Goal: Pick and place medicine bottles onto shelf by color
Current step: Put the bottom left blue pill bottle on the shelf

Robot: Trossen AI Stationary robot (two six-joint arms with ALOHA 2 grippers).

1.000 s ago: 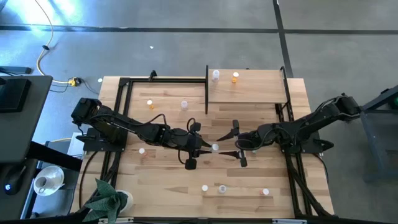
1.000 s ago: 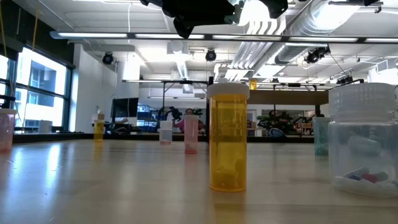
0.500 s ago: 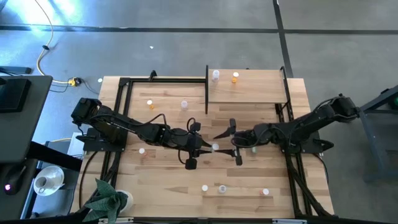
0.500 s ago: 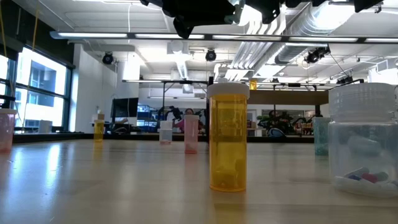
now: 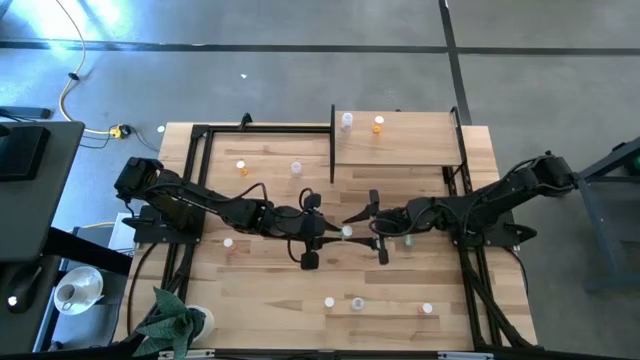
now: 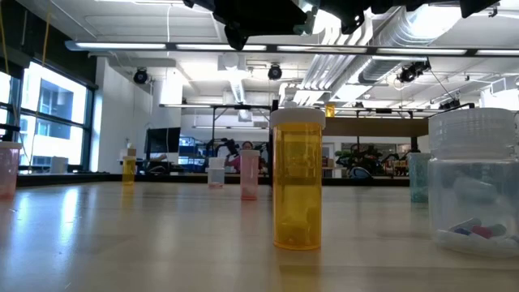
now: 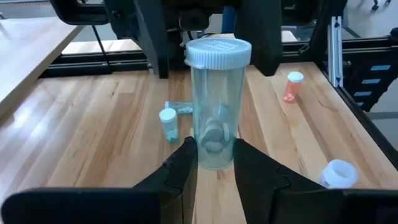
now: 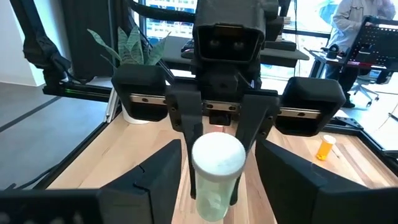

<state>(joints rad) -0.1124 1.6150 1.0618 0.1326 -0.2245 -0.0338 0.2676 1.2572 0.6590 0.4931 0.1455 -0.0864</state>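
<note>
A pale green-tinted clear plastic bottle (image 7: 214, 106) with a white ribbed cap stands on the plank-patterned light wood table (image 7: 93, 124). An orange cylindrical bottle (image 6: 298, 180) is capped white; a pink-red small bottle (image 7: 291, 87) likewise. The pale-wood shelf board (image 5: 400, 145) has black posts. Both arms are dark.

Open-plan robotics lab: exposed ceiling ducts (image 6: 422, 36), distant workstations (image 6: 174, 146).

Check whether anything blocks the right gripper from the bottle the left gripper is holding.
Nothing visible does. The left gripper holds the clear bottle upright by its base, and the right gripper already has a finger on each side of its white cap, nothing between.
</note>
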